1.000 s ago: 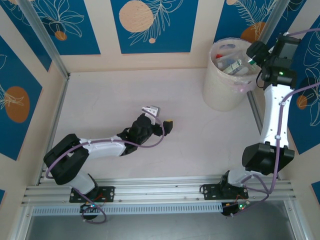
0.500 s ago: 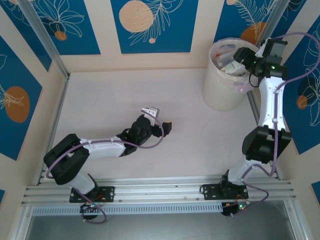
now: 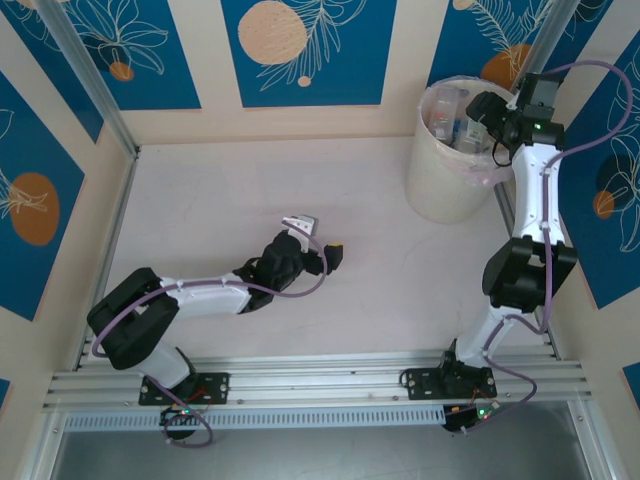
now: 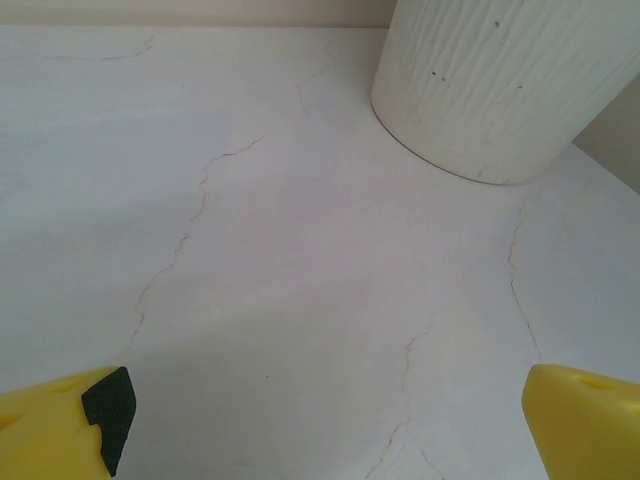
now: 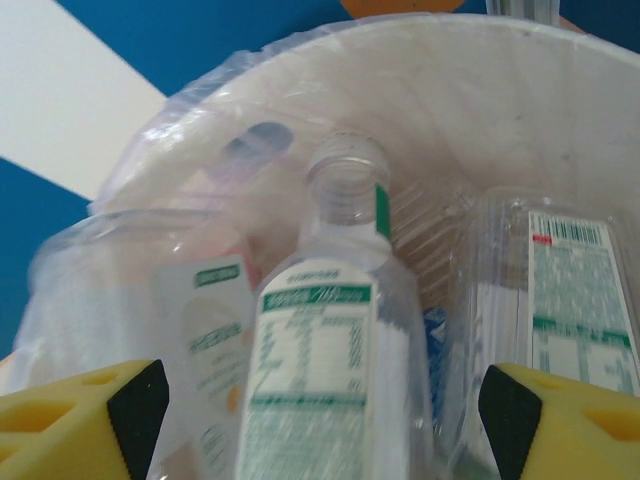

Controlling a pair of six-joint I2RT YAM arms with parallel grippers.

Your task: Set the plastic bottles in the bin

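top view: my left gripper (image 3: 322, 240) is held above the table (image 3: 200, 190), jaws spread wide and empty, well apart from the bin (image 3: 440, 190); my right gripper (image 3: 482, 108) hangs over the rim, above the plastic bottles (image 3: 452, 128) piled inside

left wrist: only tabletop between the wide jaws, bin wall ahead

right wrist: jaws apart, touching nothing (i judge it a drop position); an uncapped green-labelled bottle (image 5: 320, 350) stands in the bin beside a barcoded clear pack (image 5: 560, 300), print too blurred to read
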